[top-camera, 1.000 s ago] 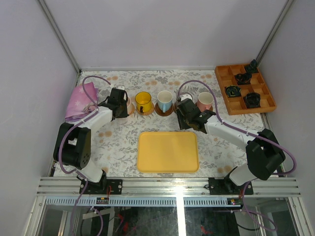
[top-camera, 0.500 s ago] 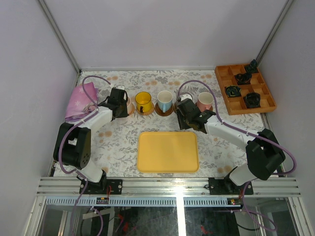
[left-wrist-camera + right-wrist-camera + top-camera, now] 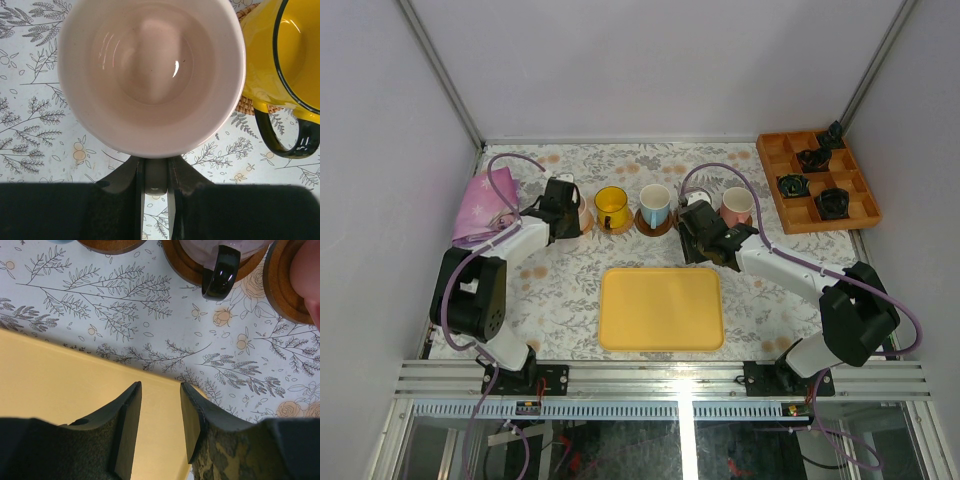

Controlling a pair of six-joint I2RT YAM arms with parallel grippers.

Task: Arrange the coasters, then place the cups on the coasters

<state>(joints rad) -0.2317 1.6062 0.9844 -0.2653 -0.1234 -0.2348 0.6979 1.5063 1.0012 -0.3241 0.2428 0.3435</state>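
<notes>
My left gripper (image 3: pixel 156 162) is shut on the handle of the pale pink cup (image 3: pixel 150 75), which stands at the left end of the row (image 3: pixel 583 214). What lies under it is hidden. Beside it the yellow cup (image 3: pixel 280 55) sits on a woven tan coaster (image 3: pixel 246 105). The white-and-blue cup (image 3: pixel 655 205) rests on a dark coaster (image 3: pixel 654 226). The purple-grey cup's black handle (image 3: pixel 222 270) sticks out over its dark coaster (image 3: pixel 185 265). The salmon cup (image 3: pixel 306 275) stands on another coaster (image 3: pixel 282 285). My right gripper (image 3: pixel 160 410) hangs open and empty over the tray's far right corner (image 3: pixel 705 250).
A flat yellow tray (image 3: pixel 661 308) lies in the middle near the arms. A wooden divided box (image 3: pixel 817 182) with small black objects stands at the back right. A pink cloth (image 3: pixel 485 205) lies at the left edge.
</notes>
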